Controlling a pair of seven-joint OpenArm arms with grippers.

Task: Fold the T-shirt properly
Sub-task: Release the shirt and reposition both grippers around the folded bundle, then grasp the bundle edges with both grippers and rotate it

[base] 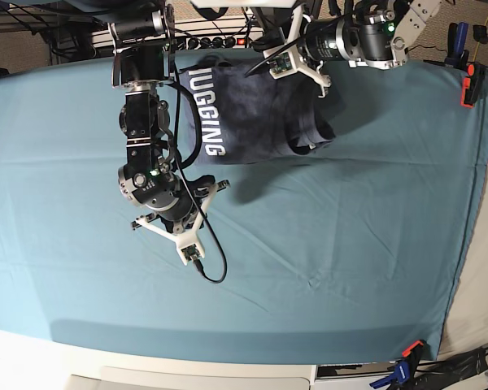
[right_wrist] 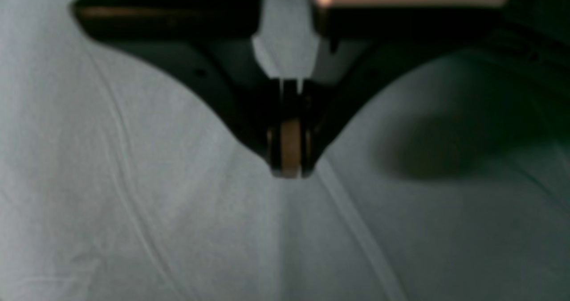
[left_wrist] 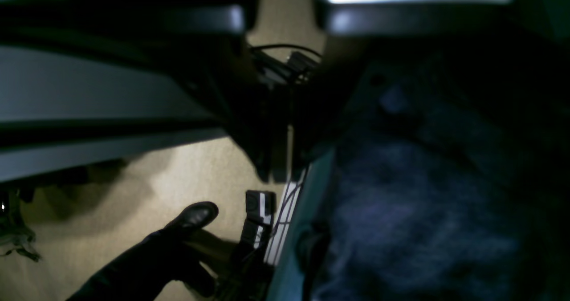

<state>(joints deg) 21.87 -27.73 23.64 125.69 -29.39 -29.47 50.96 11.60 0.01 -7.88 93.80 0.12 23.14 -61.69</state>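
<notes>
The dark blue-grey T-shirt (base: 252,114) lies bunched at the table's far edge, white "UGGING" lettering up and its right part folded into a lump. In the left wrist view it (left_wrist: 423,212) fills the right side, dark and blurred. My left gripper (base: 297,65) is over the shirt's far edge. Its jaws (left_wrist: 278,167) are closed, with the shirt lying well below them. My right gripper (base: 177,210) is shut and empty well above the bare teal table cloth (right_wrist: 133,203), nearer than the shirt's lettered end. Its closed tips (right_wrist: 289,163) show in the right wrist view.
The teal cloth (base: 333,244) covers the whole table. Its far edge (left_wrist: 307,194) drops to a tan floor where a person's black shoe (left_wrist: 196,214) stands. Clamps sit at the far right (base: 469,81) and near right (base: 407,357) corners. A cable (base: 215,272) loops beside my right gripper.
</notes>
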